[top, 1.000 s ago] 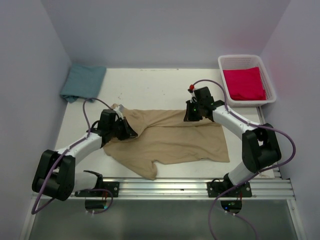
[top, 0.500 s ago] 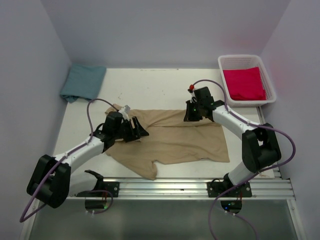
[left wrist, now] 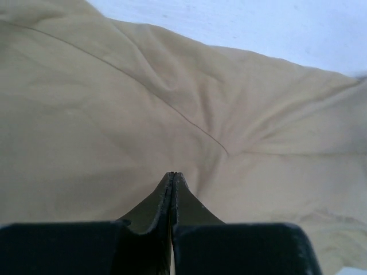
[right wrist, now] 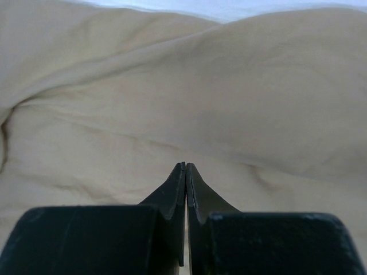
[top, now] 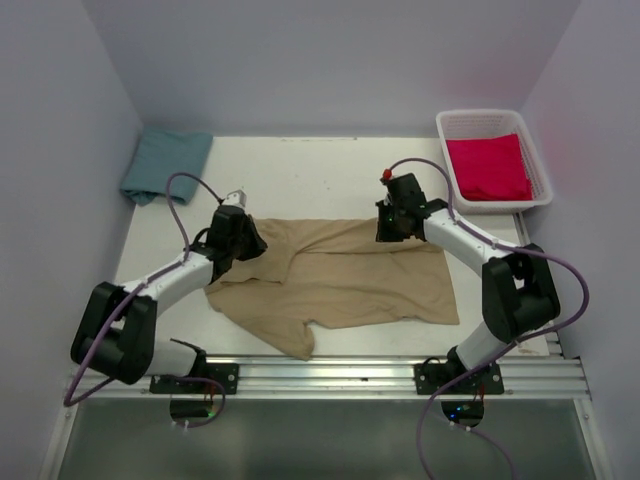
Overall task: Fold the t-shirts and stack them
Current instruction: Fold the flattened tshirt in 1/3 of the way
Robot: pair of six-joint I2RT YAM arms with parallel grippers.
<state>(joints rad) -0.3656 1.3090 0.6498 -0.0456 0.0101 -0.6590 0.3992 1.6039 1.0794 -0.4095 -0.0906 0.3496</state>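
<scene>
Tan t-shirt (top: pixel 340 275) spread at table (top: pixel 320 175) centre, teal t-shirt (top: pixel 165 165) at 10, red t-shirt (top: pixel 487 167) in basket (top: pixel 543 180) at 2. My left gripper (left wrist: pixel 173 176) and right gripper (right wrist: pixel 185 167) are pinched shut at its 12 o'clock edge. Can't tell if cloth is caught. Slide it flat toward 12.

From above, the light is even and soft. The white table (top: pixel 330 170) is bright, and the walls (top: pixel 320 60) take a faint lavender cast. Shadows are short and blurred, tucked close under my arms. The red-pink t-shirt (top: pixel 487 167) looks almost oversaturated. At my wrists, the left gripper (left wrist: pixel 172 177) and right gripper (right wrist: pixel 185 167) are near-black silhouettes. The tan t-shirt (left wrist: pixel 114 114) looks warm and slightly soft in focus. The far strip of table washes out to a pale, blurred blue-white.
</scene>
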